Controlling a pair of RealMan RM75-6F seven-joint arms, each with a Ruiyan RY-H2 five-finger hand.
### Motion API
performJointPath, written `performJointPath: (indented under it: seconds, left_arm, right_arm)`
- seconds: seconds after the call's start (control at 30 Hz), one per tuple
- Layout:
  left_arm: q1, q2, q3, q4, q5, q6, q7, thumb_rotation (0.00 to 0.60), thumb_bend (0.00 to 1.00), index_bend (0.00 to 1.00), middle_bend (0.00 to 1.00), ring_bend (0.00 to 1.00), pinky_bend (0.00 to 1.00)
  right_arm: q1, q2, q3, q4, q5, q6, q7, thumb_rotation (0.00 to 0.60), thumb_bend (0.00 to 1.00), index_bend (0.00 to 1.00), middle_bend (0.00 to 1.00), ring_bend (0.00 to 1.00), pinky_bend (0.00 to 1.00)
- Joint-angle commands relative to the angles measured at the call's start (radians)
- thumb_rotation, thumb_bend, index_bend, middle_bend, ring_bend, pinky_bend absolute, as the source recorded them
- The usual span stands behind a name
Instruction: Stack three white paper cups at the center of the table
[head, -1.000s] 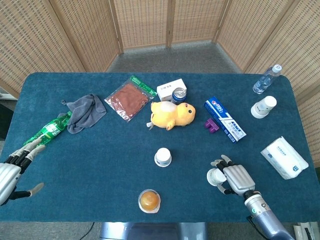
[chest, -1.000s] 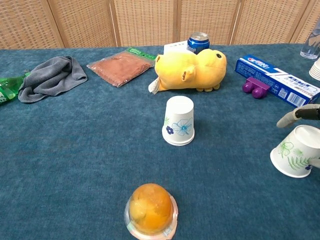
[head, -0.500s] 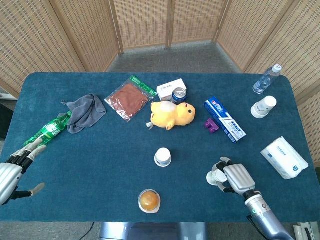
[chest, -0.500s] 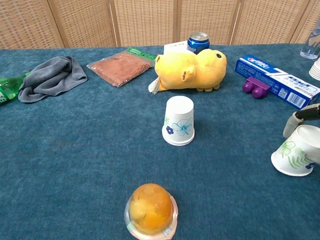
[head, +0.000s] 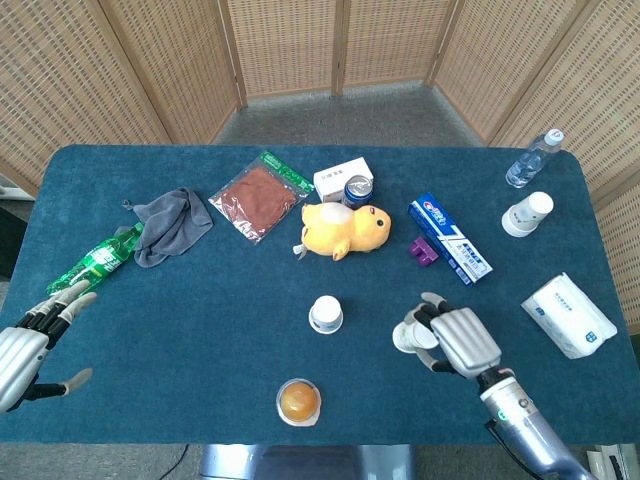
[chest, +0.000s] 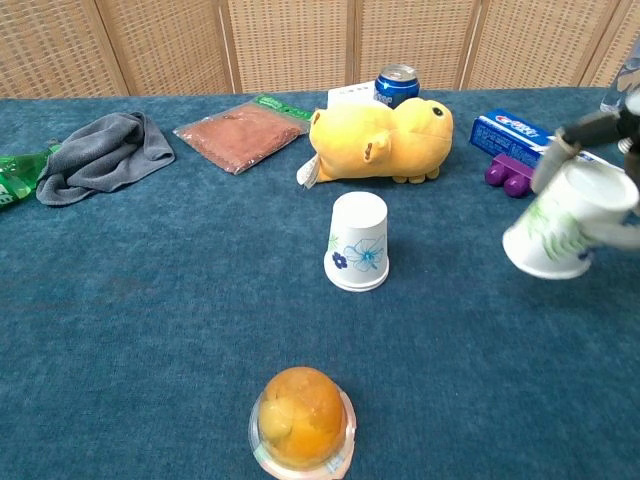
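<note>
One white paper cup with blue flowers stands upside down near the table's middle. My right hand grips a second white cup with green leaf print, lifted off the cloth and tilted, to the right of the middle cup. A further stack of white cups sits at the far right. My left hand hovers at the table's left edge with fingers spread and nothing in it.
A jelly cup lies at the front centre. A yellow plush, can, toothpaste box, purple block, grey cloth, brown packet, tissue pack and water bottle lie around.
My right hand has closed around the leaf-print cup, lifted it off the table and carried it left toward the middle cup. The left hand stayed put.
</note>
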Motion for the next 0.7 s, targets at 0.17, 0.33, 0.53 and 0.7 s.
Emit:
performJointPath:
  seconds: [0.17, 0.33, 0.53, 0.7]
  left_arm:
    - [0.003, 0.005, -0.002, 0.005, 0.006, 0.004, -0.014, 0.600, 0.29, 0.02, 0.00, 0.00, 0.13]
    - [0.003, 0.009, -0.005, 0.011, 0.004, 0.000, -0.033, 0.600, 0.29, 0.02, 0.00, 0.00, 0.13]
    - [0.001, 0.015, -0.006, 0.020, 0.006, -0.002, -0.060, 0.600, 0.29, 0.02, 0.00, 0.00, 0.13]
    - [0.003, 0.019, -0.009, 0.026, 0.006, 0.003, -0.078, 0.600, 0.29, 0.02, 0.00, 0.00, 0.13]
  right_arm:
    - [0.105, 0.010, 0.092, -0.107, 0.123, -0.044, -0.147, 0.600, 0.44, 0.36, 0.38, 0.16, 0.56]
    - [0.172, -0.030, 0.113, -0.136, 0.208, -0.068, -0.250, 0.600, 0.44, 0.37, 0.38, 0.16, 0.56]
    - [0.251, -0.097, 0.124, -0.147, 0.308, -0.079, -0.349, 0.600, 0.44, 0.37, 0.38, 0.16, 0.56]
    - [0.315, -0.149, 0.135, -0.144, 0.375, -0.073, -0.415, 0.600, 0.44, 0.37, 0.38, 0.16, 0.56]
